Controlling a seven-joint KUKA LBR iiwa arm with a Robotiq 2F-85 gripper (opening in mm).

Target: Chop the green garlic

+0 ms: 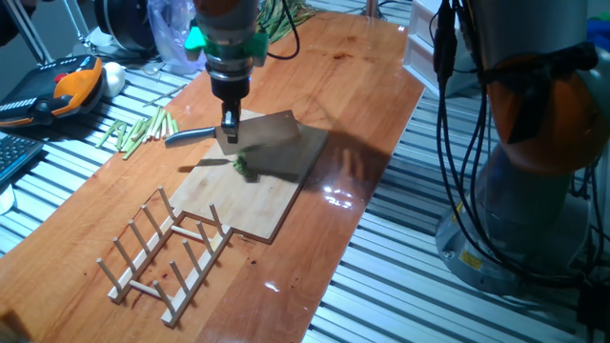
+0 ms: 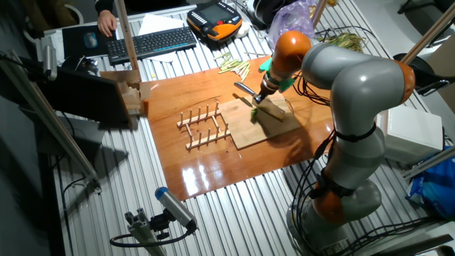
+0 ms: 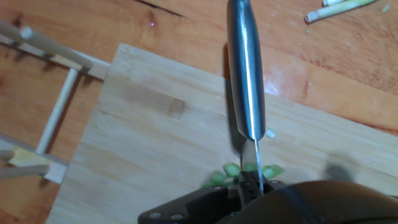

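The green garlic (image 1: pixel 245 168) is a small cluster of short bright-green bits near the middle of the wooden cutting board (image 1: pixel 262 195). My gripper (image 1: pixel 229 131) hangs just above the board's middle, shut on a steel knife (image 1: pixel 191 134) whose handle sticks out to the left. In the hand view the knife (image 3: pixel 245 74) runs up from my gripper (image 3: pixel 252 190), its thin edge standing over the green bits (image 3: pixel 231 172). The other fixed view shows the gripper (image 2: pixel 261 97) right above the garlic (image 2: pixel 254 112) on the board (image 2: pixel 256 131).
A wooden dish rack (image 1: pixel 167 252) lies at the board's near-left corner. A bundle of pale-green stalks (image 1: pixel 138 131) rests on the table to the left. A teach pendant (image 1: pixel 57 90), a plastic bag (image 1: pixel 172 33) and a leafy bunch (image 1: pixel 286 14) sit behind.
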